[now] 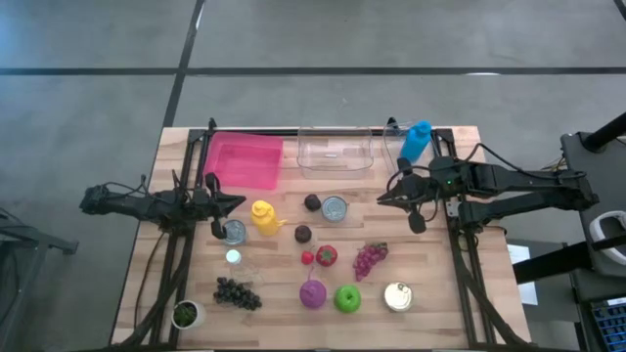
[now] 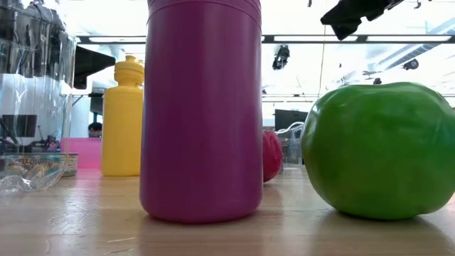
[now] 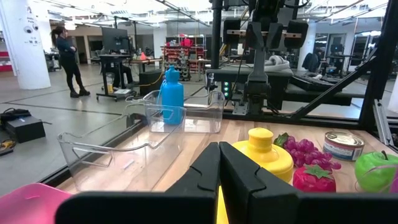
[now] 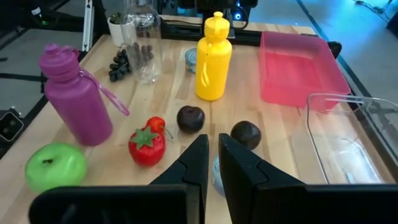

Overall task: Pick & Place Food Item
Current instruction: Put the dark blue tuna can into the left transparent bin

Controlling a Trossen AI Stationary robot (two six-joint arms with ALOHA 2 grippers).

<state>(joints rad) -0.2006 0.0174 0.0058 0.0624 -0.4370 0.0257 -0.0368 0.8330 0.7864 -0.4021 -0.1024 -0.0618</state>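
Both tools, left tool (image 1: 238, 202) and right tool (image 1: 383, 198), hang pinched together and empty mid-frame, so descending toward the crowded strawberry (image 1: 327, 255) risks knocking neighbours.

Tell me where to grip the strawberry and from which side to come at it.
Grip the strawberry across its red body, below the green leafy cap, coming straight down from above. It sits upright, with a small red fruit close beside it, so close the gripper across the free sides.

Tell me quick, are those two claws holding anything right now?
Left gripper: shut, holding nothing.
Right gripper: shut, holding nothing.
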